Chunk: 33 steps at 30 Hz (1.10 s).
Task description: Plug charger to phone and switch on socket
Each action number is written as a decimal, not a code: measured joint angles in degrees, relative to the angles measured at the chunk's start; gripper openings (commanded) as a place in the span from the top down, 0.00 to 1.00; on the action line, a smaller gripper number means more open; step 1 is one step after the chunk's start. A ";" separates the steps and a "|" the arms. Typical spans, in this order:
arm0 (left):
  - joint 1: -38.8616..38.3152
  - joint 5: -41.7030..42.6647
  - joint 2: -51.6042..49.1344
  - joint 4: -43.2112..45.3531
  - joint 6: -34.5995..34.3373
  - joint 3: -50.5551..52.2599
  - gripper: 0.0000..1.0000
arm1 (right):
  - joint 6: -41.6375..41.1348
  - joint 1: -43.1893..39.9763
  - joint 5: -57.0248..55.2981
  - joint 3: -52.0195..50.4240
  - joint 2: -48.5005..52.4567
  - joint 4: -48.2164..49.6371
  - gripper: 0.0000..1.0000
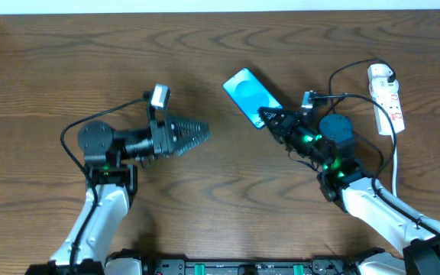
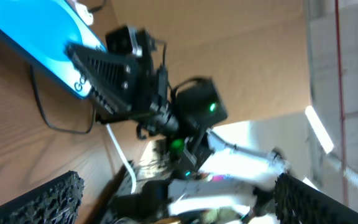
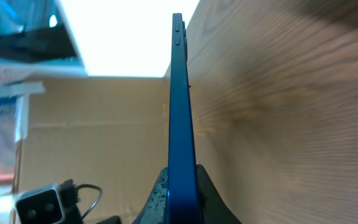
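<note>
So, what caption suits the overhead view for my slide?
The right gripper clamps the phone; the left gripper hovers open; the socket lies far right.

In the overhead view the phone's 5 o'clock end is hidden under the right fingers, and the socket's red markings are too small to read. The left wrist view cuts the phone off at 10 o'clock, and its background is blurred. The right wrist view shows the phone edge-on, its screen unseen and its 6 o'clock end buried between those fingers.
</note>
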State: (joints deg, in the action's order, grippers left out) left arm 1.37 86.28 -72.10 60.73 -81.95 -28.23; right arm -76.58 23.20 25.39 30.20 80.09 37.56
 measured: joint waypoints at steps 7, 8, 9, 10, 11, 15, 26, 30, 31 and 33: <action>0.00 1.66 5.11 1.11 9.03 14.80 0.01 | 1.33 1.90 0.81 0.00 0.00 1.29 0.99; -0.04 0.68 5.14 0.96 10.54 16.90 0.01 | 1.46 1.97 0.81 0.00 0.00 1.31 0.99; -0.11 -1.51 5.11 0.57 11.43 18.47 0.00 | 1.66 2.08 0.79 0.00 0.00 1.29 0.99; -0.09 -4.11 5.11 -0.20 11.76 19.71 0.00 | 1.81 2.25 0.76 0.00 0.00 1.27 0.99; -0.09 -7.39 5.09 -1.22 11.52 20.52 0.00 | 1.90 2.49 0.76 0.00 0.00 1.29 0.99; -0.09 -24.35 4.98 -3.08 5.92 21.33 0.00 | 2.23 3.56 0.81 0.00 0.00 1.29 0.99; -1.68 -50.80 4.98 2.43 -9.79 21.29 0.00 | 2.21 12.15 -6.19 0.00 0.00 1.57 0.99; -5.55 -55.10 4.98 3.72 -10.95 21.29 0.01 | 1.42 14.10 -9.49 0.00 0.00 2.67 0.99; -6.67 -56.04 4.98 3.72 -11.06 21.29 0.01 | 1.11 14.21 -9.92 0.00 0.00 3.15 0.99; -9.09 -58.16 4.96 3.74 -11.26 21.27 0.04 | 0.37 14.29 -10.38 0.00 0.00 4.35 0.99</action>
State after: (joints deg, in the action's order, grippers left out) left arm -7.73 28.12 -67.13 64.47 -93.21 -6.96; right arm -76.20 37.50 15.00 30.20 80.09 41.91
